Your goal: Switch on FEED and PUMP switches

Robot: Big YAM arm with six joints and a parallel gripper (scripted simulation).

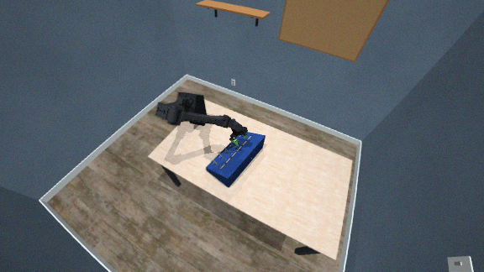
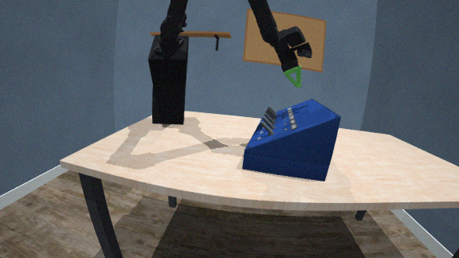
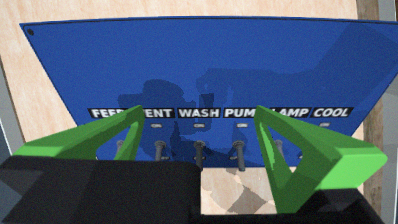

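The blue wedge-shaped console [image 1: 235, 165] [image 2: 295, 151] [image 3: 200, 60] stands on the light wooden table [image 1: 294, 185] [image 2: 179, 175]. Its sloping face carries labels reading FEED [image 3: 102, 113], VENT, WASH, PUMP [image 3: 239, 113], LAMP and COOL, with a row of small toggle levers [image 2: 269, 119] below them. The visible levers all lean the same way, toward the low front edge. My gripper [image 1: 234, 143] [image 2: 295, 77] [image 3: 199, 111] with green fingers is open and empty. It hangs above the console, clear of it. In the wrist view the left finger hides part of the FEED lever and the right finger hides the COOL lever.
The arm's black base column [image 1: 191, 102] [image 2: 167, 80] stands at the table's back corner. A wall shelf [image 2: 191, 34] and a cork board [image 2: 315, 32] hang behind. The console sits near the table's middle, with table surface around it.
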